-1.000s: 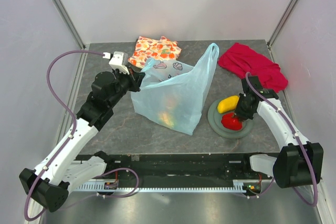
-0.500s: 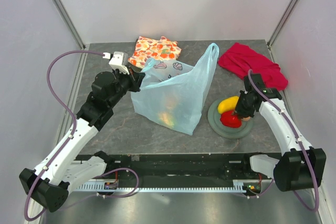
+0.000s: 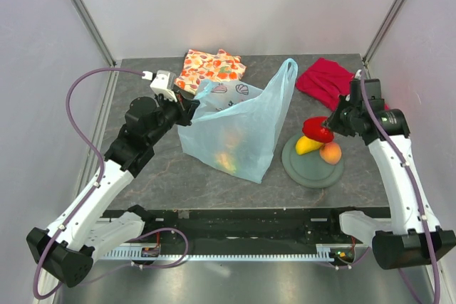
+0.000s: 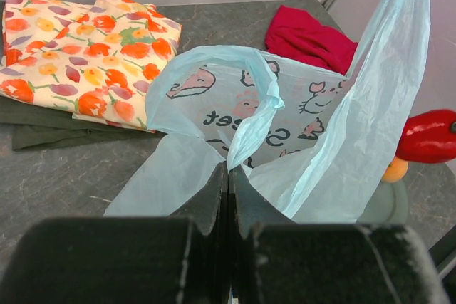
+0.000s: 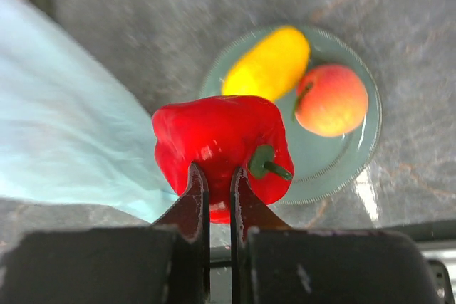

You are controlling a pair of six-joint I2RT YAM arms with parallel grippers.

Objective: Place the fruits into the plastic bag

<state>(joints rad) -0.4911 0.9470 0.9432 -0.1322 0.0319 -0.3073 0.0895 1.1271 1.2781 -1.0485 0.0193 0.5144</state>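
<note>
Right pincer (image 3: 332, 126) (image 5: 217, 176): narrow, clamped on the pepper (image 3: 317, 129) (image 5: 214, 140). Fingers pinch its lower edge beside the green stem. The pepper hangs in the air right of the bag (image 3: 235, 133) (image 5: 64, 140), near its sloping side, not touching it.

Left pincer (image 3: 189, 107) (image 4: 228, 176): fingers pressed together on a fold of the bag's rim, at the bag's left side. The handle just above the fingers curls over in a loop. The other handle stands tall at the bag's right. Mouth open; dark print shows on the inner wall.

Plate (image 3: 313, 177) (image 5: 322, 156): flat on the table, right of the bag, close to its lower corner. On it a mango (image 3: 308, 146) (image 5: 267, 65) and a peach (image 3: 330, 152) (image 5: 331, 100) lie side by side, the mango nearer the bag.

Low in the bag, orange and yellow patches show through the film; cannot tell which fruits.

Floral cloth (image 3: 210, 67) (image 4: 78, 48) lies behind the bag to its left. Red cloth (image 3: 328, 80) (image 4: 310, 37) lies behind it to its right.
</note>
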